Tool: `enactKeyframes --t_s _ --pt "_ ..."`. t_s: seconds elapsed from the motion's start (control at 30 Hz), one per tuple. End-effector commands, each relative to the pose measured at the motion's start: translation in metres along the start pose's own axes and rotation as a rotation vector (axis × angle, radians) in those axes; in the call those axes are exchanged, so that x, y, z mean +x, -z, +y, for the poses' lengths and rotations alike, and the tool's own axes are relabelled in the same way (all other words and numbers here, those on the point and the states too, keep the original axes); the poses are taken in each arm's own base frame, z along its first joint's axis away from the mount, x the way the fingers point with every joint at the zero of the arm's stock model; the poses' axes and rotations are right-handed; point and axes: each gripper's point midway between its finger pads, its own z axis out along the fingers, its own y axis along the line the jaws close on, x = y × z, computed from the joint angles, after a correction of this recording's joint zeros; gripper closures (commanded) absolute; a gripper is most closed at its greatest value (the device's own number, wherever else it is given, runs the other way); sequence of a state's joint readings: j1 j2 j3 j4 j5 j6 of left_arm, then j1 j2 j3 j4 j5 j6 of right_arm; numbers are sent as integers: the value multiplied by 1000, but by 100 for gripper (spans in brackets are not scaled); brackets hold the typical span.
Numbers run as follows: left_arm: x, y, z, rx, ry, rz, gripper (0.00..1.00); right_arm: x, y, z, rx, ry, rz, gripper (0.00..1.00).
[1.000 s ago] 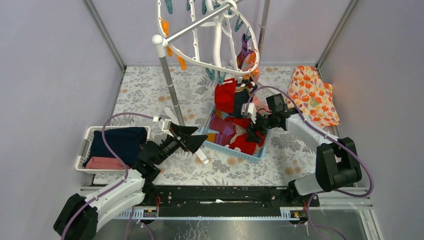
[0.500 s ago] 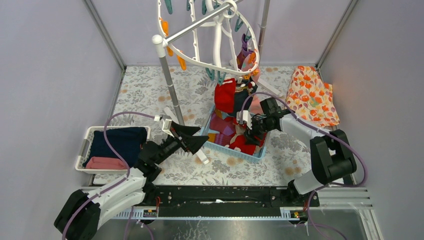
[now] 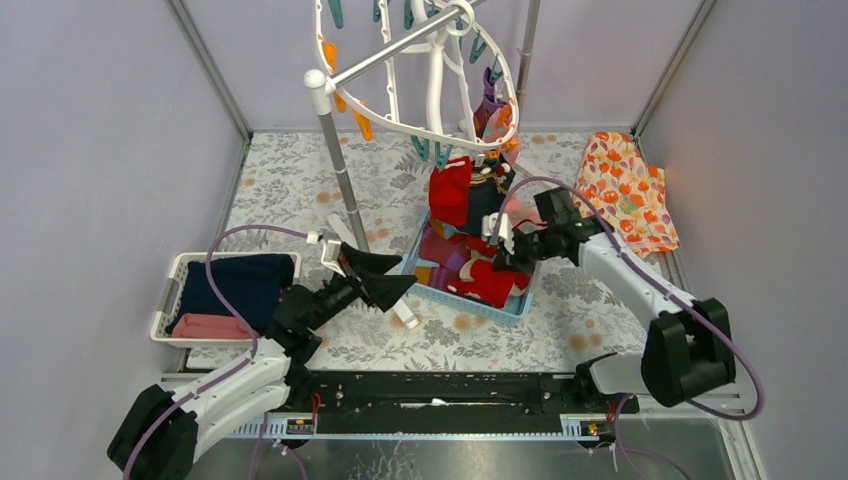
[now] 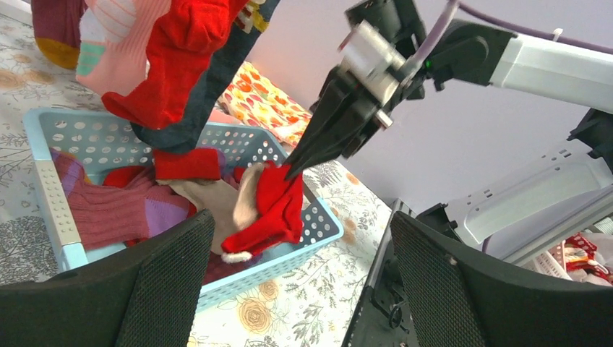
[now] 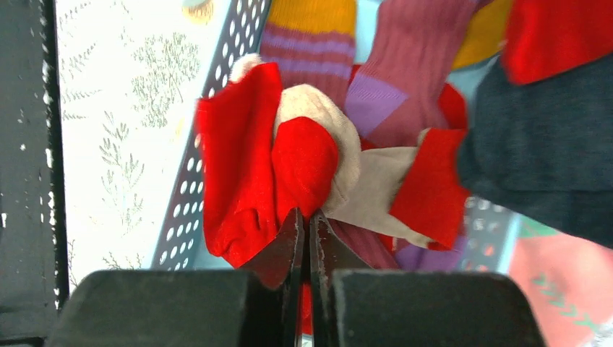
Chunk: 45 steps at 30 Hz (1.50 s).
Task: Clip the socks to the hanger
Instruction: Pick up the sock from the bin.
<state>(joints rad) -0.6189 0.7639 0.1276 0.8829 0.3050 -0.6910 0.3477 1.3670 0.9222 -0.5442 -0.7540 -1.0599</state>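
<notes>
Right arm rose slightly since 0.5 s ago, right pincer (image 4: 293,170) clamped tight on 1 red sock (image 4: 273,206) over blue basket (image 4: 45,181) of socks (image 3: 442,250), left pincer (image 3: 404,270) wide apart, empty, hanger (image 3: 436,85) hanging behind basket.

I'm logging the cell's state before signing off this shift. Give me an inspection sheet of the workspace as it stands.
Surface: table with floral cover.
Job's things: hanger hung on rack, some socks clipped; more in blue basket.
Clutter: white tray of folded cloth; orange floral cloth.
Grippers: left gripper open, empty; right gripper shut on red sock over basket.
Cables: purple cables loop at both wrists.
Surroundings: lilac walls, metal frame posts.
</notes>
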Motion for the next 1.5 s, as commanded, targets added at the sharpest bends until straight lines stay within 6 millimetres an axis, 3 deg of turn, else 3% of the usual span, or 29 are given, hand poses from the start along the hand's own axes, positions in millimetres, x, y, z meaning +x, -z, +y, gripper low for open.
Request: enactKeyframes --t_s 0.0,0.2,0.33,0.5,0.63,0.73,0.8,0.87,0.97,1.07,1.23,1.33,1.47 --pt "-4 1 -13 67 -5 -9 6 -42 34 -2 17 9 -134 100" --pt "-1 -7 -30 166 53 35 8 -70 60 1 3 -40 -235 100" --pt "7 -16 -28 168 101 81 10 -77 69 -8 89 -75 -265 100" --pt "27 -33 -8 58 94 149 12 -52 62 -34 204 -186 -201 99" --pt "54 -48 2 -59 -28 211 12 -50 50 -29 103 -265 -223 96" --pt "70 -53 6 -86 -36 236 12 -39 44 -30 94 -291 -183 86" --pt "72 -53 9 -94 -25 226 12 -25 41 -22 57 -224 -130 84" --pt "70 -53 9 -86 -25 210 12 -18 38 3 -63 -155 -114 84" --pt "69 -54 7 -75 -47 214 12 -5 34 23 -174 -162 -63 82" --pt "65 -54 5 -67 -73 212 11 20 24 30 -214 -154 60 73" --pt "59 -49 0 -46 -96 192 11 53 19 21 -87 -100 208 43" --pt "56 -45 -2 -34 -115 175 11 47 25 16 -42 -85 203 33" --pt "47 -40 -4 -26 -158 139 10 19 39 2 9 -34 124 28"
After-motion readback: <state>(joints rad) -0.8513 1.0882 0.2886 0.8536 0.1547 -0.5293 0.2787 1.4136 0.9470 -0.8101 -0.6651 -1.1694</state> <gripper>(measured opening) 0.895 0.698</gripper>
